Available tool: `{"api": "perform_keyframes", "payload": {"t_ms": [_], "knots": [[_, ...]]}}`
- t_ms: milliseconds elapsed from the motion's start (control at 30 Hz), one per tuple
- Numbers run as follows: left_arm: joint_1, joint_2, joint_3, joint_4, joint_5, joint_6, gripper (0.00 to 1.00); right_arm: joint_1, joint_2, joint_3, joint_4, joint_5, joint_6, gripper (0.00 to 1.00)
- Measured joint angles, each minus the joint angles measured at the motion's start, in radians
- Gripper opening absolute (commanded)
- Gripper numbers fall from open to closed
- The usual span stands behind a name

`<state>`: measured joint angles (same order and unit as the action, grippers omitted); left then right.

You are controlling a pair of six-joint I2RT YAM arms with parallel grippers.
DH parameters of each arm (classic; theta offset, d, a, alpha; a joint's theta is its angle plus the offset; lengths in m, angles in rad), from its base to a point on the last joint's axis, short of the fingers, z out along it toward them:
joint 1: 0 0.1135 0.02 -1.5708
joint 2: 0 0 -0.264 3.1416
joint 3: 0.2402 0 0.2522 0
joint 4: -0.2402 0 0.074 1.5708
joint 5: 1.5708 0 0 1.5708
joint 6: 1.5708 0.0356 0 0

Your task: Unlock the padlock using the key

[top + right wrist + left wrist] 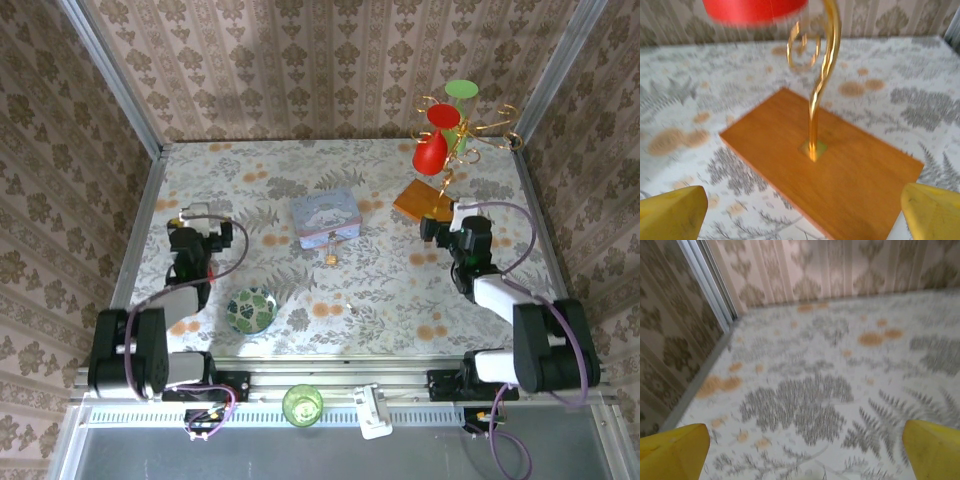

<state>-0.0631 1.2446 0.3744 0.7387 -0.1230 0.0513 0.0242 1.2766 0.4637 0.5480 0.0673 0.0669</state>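
Left jaws: spread, tips cut off.
Right jaws: spread likewise.
Padlock (pixel 330 256): well apart between them; we barely discern it, seemingly gold.

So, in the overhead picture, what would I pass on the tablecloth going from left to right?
bowl → pale blue tin → gold stand on its wooden base

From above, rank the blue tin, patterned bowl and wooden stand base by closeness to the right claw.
1. wooden stand base, just in front of the right gripper.
2. pale blue tin, mid-table.
3. patterned bowl, near left.
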Motion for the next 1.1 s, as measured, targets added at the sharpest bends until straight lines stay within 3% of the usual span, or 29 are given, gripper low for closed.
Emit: {"api": "perform_keyframes", "payload": {"t_ms": [167, 300, 367, 500, 600, 733, 867, 1100], "knots": [[-0.01, -0.198, 0.076, -0.194, -0.001, -0.163, 1.0, 0.017, -0.137, 0.088, -0.184, -0.05, 0.09, 1.0], [-0.031, -0.326, 0.117, -0.344, 0.105, -0.322, 1.0, 0.085, -0.204, 0.106, -0.328, -0.115, 0.127, 1.0], [-0.142, -0.348, 0.19, -0.471, 0.12, -0.367, 1.0, 0.132, -0.224, 0.114, -0.402, -0.153, 0.146, 0.99], [-0.433, -0.356, 0.245, -0.562, 0.138, -0.419, 1.0, 0.235, -0.24, 0.118, -0.523, -0.222, 0.19, 0.97], [-0.559, -0.312, 0.248, -0.615, 0.146, -0.467, 1.0, 0.339, -0.23, 0.119, -0.603, -0.237, 0.202, 0.94], [-0.68, -0.217, 0.248, -0.662, 0.147, -0.545, 1.0, 0.478, -0.194, 0.119, -0.697, -0.236, 0.216, 0.86], [-0.771, -0.152, 0.248, -0.667, 0.15, -0.624, 0.98, 0.585, -0.154, 0.119, -0.735, -0.23, 0.224, 0.69], [-0.834, -0.11, 0.241, -0.63, 0.149, -0.711, 0.94, 0.692, -0.03, 0.119, -0.767, -0.233, 0.22, 0.55]]}}
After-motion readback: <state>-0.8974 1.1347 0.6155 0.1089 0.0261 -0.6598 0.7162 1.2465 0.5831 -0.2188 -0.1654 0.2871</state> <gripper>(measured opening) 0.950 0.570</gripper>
